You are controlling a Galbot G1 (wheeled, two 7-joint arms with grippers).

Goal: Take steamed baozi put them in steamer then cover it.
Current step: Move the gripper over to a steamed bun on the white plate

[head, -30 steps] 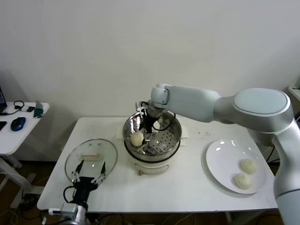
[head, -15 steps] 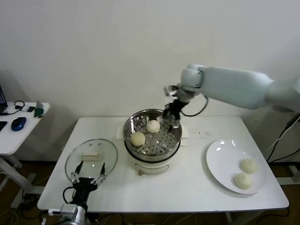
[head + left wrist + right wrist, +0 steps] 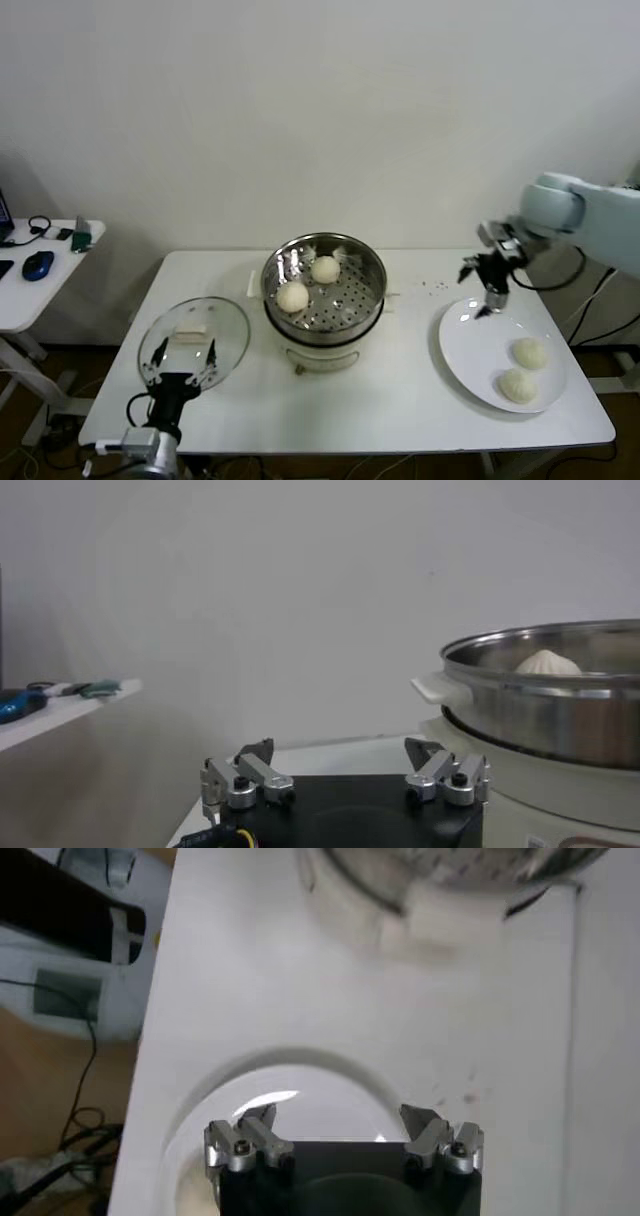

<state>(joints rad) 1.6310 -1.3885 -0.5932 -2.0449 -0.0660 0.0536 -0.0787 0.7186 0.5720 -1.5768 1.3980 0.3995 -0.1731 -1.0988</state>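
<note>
Though lidless, steamer (image 3: 324, 290) beside glass lid (image 3: 195, 340)

Even, fairly bright indoor light fills the head view, with soft shadows under the steamer (image 3: 324, 290) and glare on its steel wall and on the plate (image 3: 462, 330). The left wrist view is dimmer and greyish, its backdrop hazy. In the right wrist view the bench (image 3: 300, 998) looks washed out and soft.
</note>
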